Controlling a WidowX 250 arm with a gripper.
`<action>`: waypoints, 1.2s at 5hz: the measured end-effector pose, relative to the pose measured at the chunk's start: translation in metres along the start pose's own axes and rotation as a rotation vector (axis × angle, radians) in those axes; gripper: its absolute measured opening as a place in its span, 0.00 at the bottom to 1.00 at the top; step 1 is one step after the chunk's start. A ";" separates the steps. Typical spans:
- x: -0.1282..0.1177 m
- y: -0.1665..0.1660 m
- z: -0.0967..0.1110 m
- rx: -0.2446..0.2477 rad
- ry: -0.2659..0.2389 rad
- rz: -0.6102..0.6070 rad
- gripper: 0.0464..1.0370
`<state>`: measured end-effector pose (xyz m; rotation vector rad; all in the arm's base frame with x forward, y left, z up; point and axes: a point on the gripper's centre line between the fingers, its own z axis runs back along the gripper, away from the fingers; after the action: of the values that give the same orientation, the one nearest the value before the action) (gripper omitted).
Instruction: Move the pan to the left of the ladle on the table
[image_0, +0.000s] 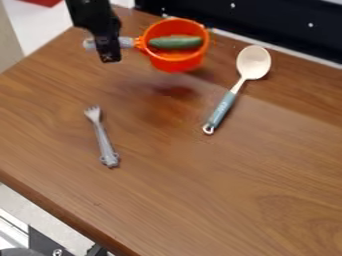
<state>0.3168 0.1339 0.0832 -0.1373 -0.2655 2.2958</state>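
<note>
The gripper (109, 54) is pinching the grey handle (125, 42) of the orange pan (175, 64), which appears held above the wooden table (220, 185); the pan's bowl is just to the gripper's right in the view, with a green, elongated thing (176, 42) lying across inside it; farther right from the gripper, past the pan, the ladle (254, 62) lies on the table, its blue-grey handle slanting down and left; below the gripper in the view lies a grey fork (103, 137), tines toward the gripper.
</note>
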 end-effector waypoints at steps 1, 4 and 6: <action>0.003 -0.004 -0.017 0.000 -0.046 0.038 0.31; -0.001 -0.003 -0.028 0.139 0.008 0.060 0.37; 0.001 -0.001 -0.027 0.156 0.012 0.003 0.91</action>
<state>0.3219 0.1394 0.0569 -0.0711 -0.0793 2.3077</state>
